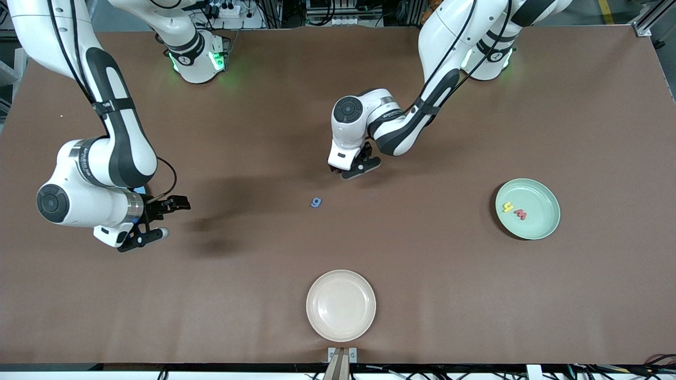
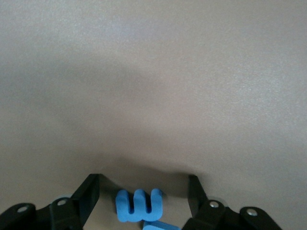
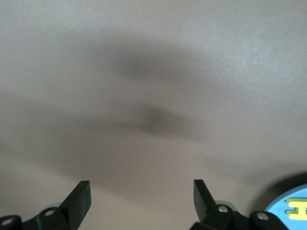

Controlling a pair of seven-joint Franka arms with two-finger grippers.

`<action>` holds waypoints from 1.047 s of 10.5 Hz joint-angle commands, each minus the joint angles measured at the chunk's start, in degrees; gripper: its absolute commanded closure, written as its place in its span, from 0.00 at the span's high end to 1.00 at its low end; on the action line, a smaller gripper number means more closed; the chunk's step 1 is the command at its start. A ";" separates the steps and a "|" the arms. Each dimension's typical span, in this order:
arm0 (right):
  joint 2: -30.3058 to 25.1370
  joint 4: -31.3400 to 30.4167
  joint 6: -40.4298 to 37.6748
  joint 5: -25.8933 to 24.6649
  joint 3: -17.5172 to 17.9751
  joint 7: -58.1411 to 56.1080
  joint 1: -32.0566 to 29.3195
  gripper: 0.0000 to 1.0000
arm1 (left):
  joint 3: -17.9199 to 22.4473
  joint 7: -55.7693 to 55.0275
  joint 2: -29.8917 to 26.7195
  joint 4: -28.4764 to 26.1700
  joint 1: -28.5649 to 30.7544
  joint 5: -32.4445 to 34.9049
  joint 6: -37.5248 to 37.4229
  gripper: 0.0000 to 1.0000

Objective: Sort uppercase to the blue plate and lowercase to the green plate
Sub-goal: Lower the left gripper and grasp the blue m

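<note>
From where I stood the sorting looked partly done. The round pale mint-green plate (image 1: 527, 208), farther from the front camera than the round cream plate (image 1: 341, 305) and toward the left arm's end, held two lowercase letters: a yellow foam h (image 1: 507, 207) and a red foam w (image 1: 520, 214). The sky-blue plate (image 3: 278, 212), toward the right arm's end from the cream plate, was mostly hidden by the arm. I could make out one yellow H (image 3: 297, 207) on it.

Two lowercase letters were not yet sorted. A small blue g (image 1: 316, 202) lay on the brown table (image 1: 581, 132), farther back than the cream plate. Above it in that view, the left gripper (image 1: 356, 169) was down at the table, its pincer spread around a blue three-pronged letter (image 2: 139, 206) without touching it. A second blue piece (image 2: 160, 225) lay against that letter, too cut off to name.

The right gripper (image 1: 171, 217) waited by the blue plate, pincer wide and empty. There were three plates, and the cream one was bare.
</note>
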 commanded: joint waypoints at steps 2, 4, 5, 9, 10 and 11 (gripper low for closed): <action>-0.23 0.13 -0.82 0.46 0.46 0.49 -0.23 0.97 | 0.57 -5.23 0.19 0.49 -1.80 2.21 0.03 0.79; -0.23 0.13 -0.82 0.46 0.46 0.58 -0.23 0.97 | 0.57 -7.33 0.19 0.14 -1.89 2.21 0.03 0.77; -0.23 0.13 -0.82 0.46 0.46 0.58 -0.23 0.98 | 0.57 -7.43 0.01 0.14 -1.89 2.21 -0.06 0.65; -0.32 0.13 -1.17 0.46 0.37 0.76 -0.23 1.00 | 0.66 -7.34 -0.34 0.05 -1.10 2.21 -0.06 0.00; -0.32 0.21 -1.25 0.46 0.37 0.76 -0.23 1.00 | 0.66 -7.26 -0.60 0.23 -0.92 2.21 -0.06 0.00; -0.32 0.39 -1.25 0.46 0.46 0.76 -0.14 1.00 | 0.74 -6.56 -1.91 0.32 0.21 2.21 -0.23 0.00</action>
